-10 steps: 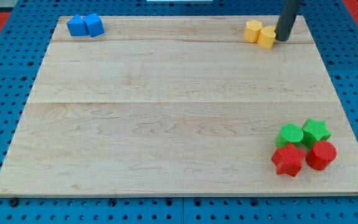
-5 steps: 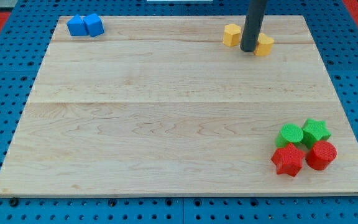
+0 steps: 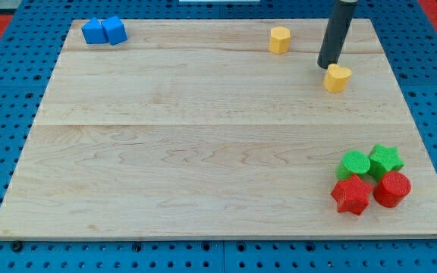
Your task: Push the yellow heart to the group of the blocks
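The yellow heart [image 3: 337,77] lies on the wooden board at the upper right. My tip [image 3: 327,66] touches its upper left edge, with the dark rod rising toward the view's top. A second yellow block [image 3: 280,39] sits alone further left, near the top edge. The group stands at the lower right: a green cylinder [image 3: 353,164], a green star [image 3: 385,160], a red star [image 3: 352,195] and a red cylinder [image 3: 392,189], all packed together, well below the heart.
Two blue blocks [image 3: 104,31] sit together at the board's top left corner. The board [image 3: 188,136] lies on a blue pegboard surface; its right edge runs close to the group.
My tip went left between the two yellow blocks, splitting them, then swung right and down. The yellow heart moved down and right; the other yellow block was shifted left.
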You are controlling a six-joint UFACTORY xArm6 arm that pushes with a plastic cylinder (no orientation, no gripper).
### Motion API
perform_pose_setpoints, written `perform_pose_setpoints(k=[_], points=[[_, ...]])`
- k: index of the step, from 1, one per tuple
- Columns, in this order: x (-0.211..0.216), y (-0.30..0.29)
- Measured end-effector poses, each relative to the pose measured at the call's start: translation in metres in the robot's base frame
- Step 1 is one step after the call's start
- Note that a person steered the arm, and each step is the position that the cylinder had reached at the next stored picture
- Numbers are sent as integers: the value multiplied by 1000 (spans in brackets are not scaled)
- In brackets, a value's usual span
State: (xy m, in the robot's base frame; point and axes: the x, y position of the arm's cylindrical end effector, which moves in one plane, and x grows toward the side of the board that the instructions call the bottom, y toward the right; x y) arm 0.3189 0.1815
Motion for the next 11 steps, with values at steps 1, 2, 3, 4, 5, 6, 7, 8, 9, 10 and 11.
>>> perform_pose_setpoints(k=[1, 2, 3, 4, 5, 6, 7, 8, 9, 10, 11], points=[[-27, 0], [-30, 3], [39, 13], [106, 13], [108, 11], [90, 7], [109, 8], [123, 17], [123, 23], [106, 12], [89, -28]])
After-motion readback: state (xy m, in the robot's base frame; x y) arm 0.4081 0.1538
